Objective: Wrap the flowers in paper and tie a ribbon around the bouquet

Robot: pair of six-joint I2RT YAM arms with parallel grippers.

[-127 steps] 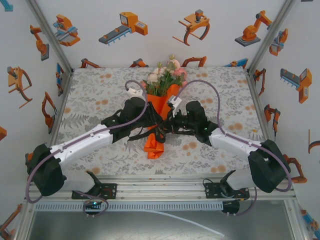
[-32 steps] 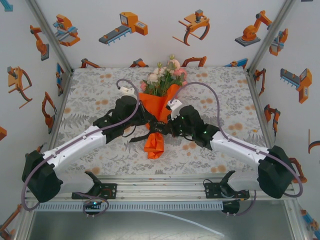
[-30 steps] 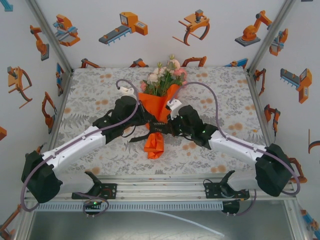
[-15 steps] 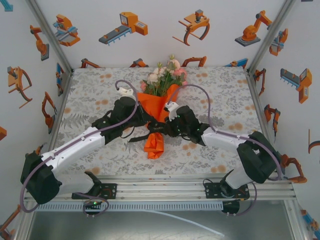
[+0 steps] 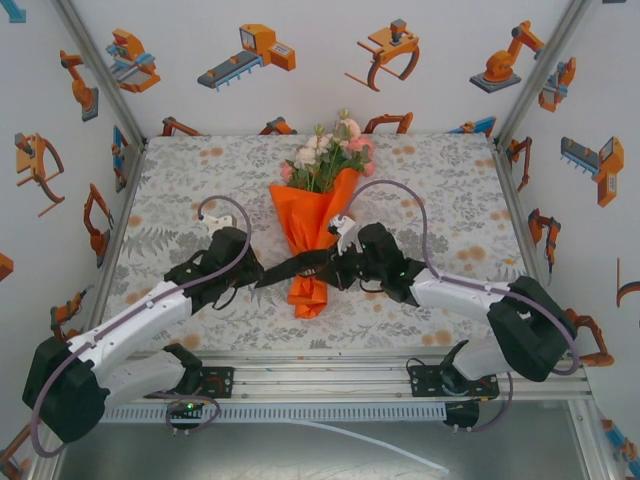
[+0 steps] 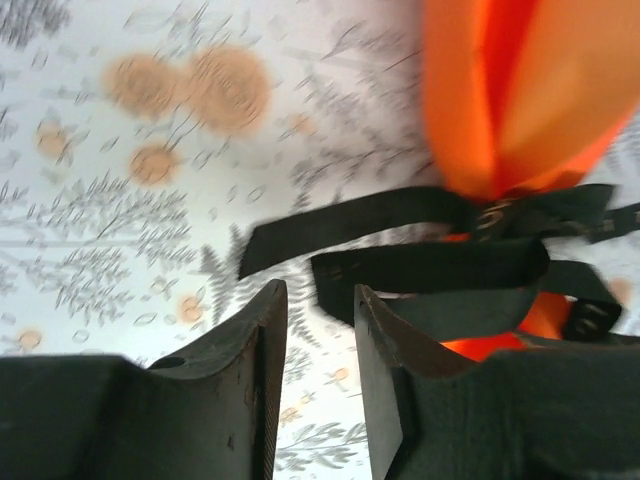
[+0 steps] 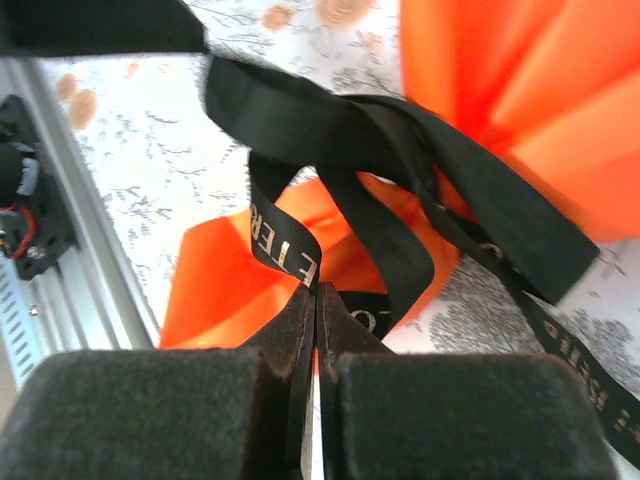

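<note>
1. The table, patterned in grey and orange, is carrying the whole job at its centre.
2. The bouquet is lying flat there. Its long axis is running from the near edge to the far side, with the flowers at the far end and the orange paper narrowing to a waist at the near end.
3. The right end effector is pressing in at that waist from the right, jaws closed and seemingly nipping a lettered strand.
4. The left end effector is sitting off to the left, apart from the paper, with its jaws narrowly parted and nothing between them.
5. The ribbon is crossing the waist at right angles to the bouquet's axis. Its loose tails are trailing leftward, just ahead of the left end effector. Tightening looks like a sideways pull, and the right end effector is the nearer one.
</note>
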